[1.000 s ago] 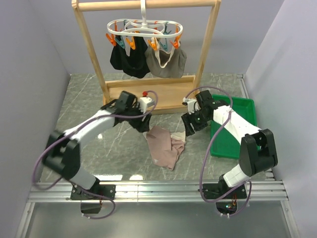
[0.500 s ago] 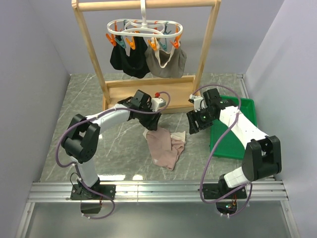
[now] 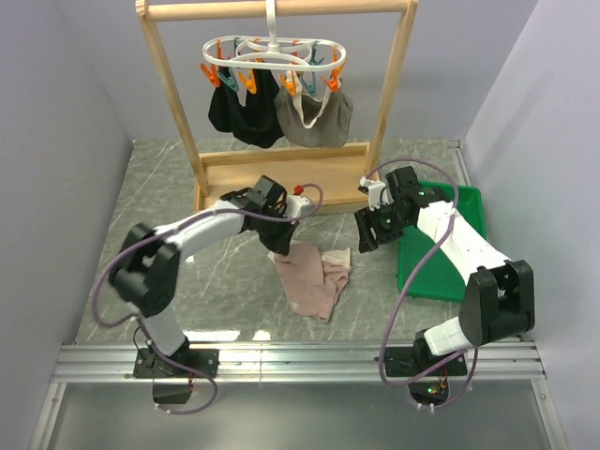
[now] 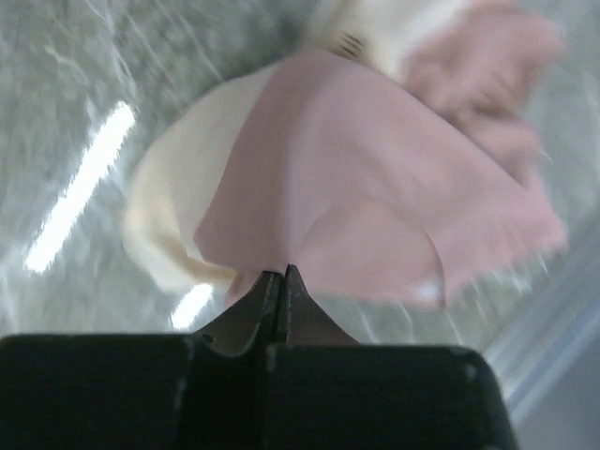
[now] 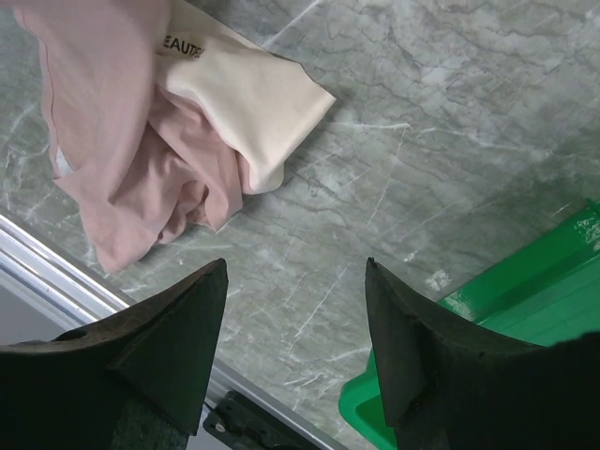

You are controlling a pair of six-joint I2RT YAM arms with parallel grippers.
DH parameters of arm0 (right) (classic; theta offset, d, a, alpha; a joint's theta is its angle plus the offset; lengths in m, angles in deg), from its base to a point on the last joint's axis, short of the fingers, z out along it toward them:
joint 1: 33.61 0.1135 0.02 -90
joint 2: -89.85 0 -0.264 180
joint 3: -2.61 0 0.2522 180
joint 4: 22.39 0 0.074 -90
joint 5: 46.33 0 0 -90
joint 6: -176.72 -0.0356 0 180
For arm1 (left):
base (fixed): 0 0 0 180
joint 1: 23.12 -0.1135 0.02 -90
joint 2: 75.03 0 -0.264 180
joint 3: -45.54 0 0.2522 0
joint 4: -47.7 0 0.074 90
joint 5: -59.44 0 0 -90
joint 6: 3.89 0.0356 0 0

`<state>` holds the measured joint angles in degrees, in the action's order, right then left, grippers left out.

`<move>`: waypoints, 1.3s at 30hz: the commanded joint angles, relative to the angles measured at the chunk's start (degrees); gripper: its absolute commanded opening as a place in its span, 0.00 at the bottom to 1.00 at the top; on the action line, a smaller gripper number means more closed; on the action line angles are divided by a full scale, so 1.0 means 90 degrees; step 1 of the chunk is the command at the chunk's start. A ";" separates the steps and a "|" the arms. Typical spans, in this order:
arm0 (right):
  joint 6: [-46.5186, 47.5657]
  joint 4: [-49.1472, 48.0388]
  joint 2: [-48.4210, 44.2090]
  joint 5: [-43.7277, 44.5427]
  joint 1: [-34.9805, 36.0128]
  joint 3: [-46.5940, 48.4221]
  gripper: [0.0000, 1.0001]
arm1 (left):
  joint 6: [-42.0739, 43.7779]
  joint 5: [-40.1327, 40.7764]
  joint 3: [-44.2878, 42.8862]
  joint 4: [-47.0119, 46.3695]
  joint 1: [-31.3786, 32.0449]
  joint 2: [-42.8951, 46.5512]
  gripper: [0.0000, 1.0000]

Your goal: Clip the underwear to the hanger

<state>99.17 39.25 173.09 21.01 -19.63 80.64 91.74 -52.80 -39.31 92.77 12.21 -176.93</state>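
The pink-beige underwear (image 3: 314, 277) lies crumpled on the marble table, its cream waistband (image 5: 253, 94) turned toward the rack. My left gripper (image 3: 280, 249) sits low at the garment's upper left corner. In the left wrist view the underwear (image 4: 375, 187) is blurred, and the left gripper (image 4: 282, 272) is shut with its tips pinching the pink edge. My right gripper (image 3: 363, 239) hovers open just right of the underwear (image 5: 122, 112). Only bare table shows inside the right gripper (image 5: 295, 262). The white hanger (image 3: 272, 58), with orange and teal pegs, hangs from the rack's top bar.
A tall wooden rack (image 3: 169, 103) stands at the back on a wooden base. A black garment (image 3: 239, 112) and a grey-taupe one (image 3: 314, 117) are clipped to the hanger. A green tray (image 3: 450, 234) lies at the right, its corner (image 5: 525, 281) beside my right fingers. A metal rail (image 3: 300, 361) runs along the near edge.
The left gripper reached to the underwear's upper left corner and closed from open to shut on its edge. The right arm drew back slightly toward the tray, then stayed still and open.
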 commanded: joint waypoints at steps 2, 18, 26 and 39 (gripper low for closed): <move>-0.0006 -0.0115 -0.0187 -0.0139 -0.0049 -0.0032 0.67 | 0.0779 -0.0477 0.0144 0.1332 0.0039 0.1350 0.00; 0.0082 0.0061 0.0614 -0.0276 0.0048 0.0495 0.65 | 0.3349 0.0928 0.0995 0.3875 0.0391 0.1421 0.32; -0.0493 -0.0690 0.0663 -0.0042 0.0497 0.0437 0.62 | 0.2433 0.0469 0.0760 0.3183 -0.0740 0.1879 0.56; -0.1734 -0.1804 0.1610 0.0349 0.1200 0.0066 0.53 | -0.0399 0.0967 0.1219 0.1512 -0.1445 0.1265 0.57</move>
<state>86.55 26.92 187.10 23.00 -10.28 81.52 96.07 -44.16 -29.32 109.78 -1.01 -163.21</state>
